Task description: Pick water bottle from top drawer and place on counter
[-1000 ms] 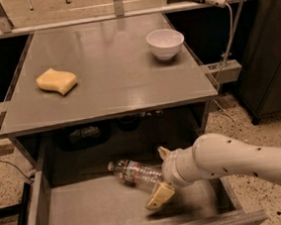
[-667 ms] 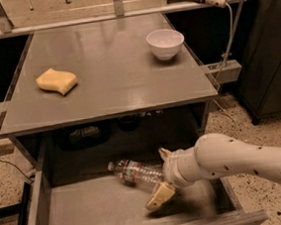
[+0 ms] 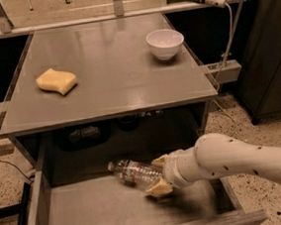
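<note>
The water bottle (image 3: 131, 172) lies on its side in the open top drawer (image 3: 86, 217), with its white cap pointing back left. My gripper (image 3: 160, 175) is low inside the drawer at the bottle's base end. One tan fingertip (image 3: 159, 161) is behind the bottle and the other is in front of it, both closing in on its sides. The bottle rests on the drawer floor. The counter (image 3: 113, 82) is the grey tabletop above the drawer. My white arm reaches in from the right.
A yellow sponge (image 3: 56, 81) lies on the counter's left and a white bowl (image 3: 164, 43) stands at its back right. Dark items sit on the shelf behind the drawer. A dark cabinet (image 3: 268, 47) stands to the right.
The fingers have drawn closer together around the bottle's base end. The bottle and the arm have hardly shifted.
</note>
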Controlling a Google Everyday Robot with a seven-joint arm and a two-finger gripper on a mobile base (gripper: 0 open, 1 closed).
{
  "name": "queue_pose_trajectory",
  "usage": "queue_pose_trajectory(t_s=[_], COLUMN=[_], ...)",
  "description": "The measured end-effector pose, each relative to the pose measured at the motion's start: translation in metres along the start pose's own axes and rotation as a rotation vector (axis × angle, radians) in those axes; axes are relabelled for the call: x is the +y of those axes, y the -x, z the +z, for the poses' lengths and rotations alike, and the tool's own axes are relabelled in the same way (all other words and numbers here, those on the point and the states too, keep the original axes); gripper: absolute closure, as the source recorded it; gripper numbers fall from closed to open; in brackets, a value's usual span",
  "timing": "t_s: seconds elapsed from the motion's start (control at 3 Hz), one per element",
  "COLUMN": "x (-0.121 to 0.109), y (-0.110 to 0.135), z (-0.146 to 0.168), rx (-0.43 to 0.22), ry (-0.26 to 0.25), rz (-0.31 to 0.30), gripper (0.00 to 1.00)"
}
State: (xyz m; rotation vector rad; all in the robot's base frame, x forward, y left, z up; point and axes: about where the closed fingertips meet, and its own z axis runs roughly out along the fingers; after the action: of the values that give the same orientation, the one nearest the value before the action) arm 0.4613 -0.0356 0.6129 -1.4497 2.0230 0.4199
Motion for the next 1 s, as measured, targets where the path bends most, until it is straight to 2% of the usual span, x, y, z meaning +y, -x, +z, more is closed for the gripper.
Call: queue_pose_trajectory(t_s=[0.67,1.0], x=[0.0,0.0], y=[0.0,0.0], z=[0.0,0.0], rx=[0.0,0.0], ry=[0.0,0.0], rz=[0.0,0.0], gripper=[0.88,1.0])
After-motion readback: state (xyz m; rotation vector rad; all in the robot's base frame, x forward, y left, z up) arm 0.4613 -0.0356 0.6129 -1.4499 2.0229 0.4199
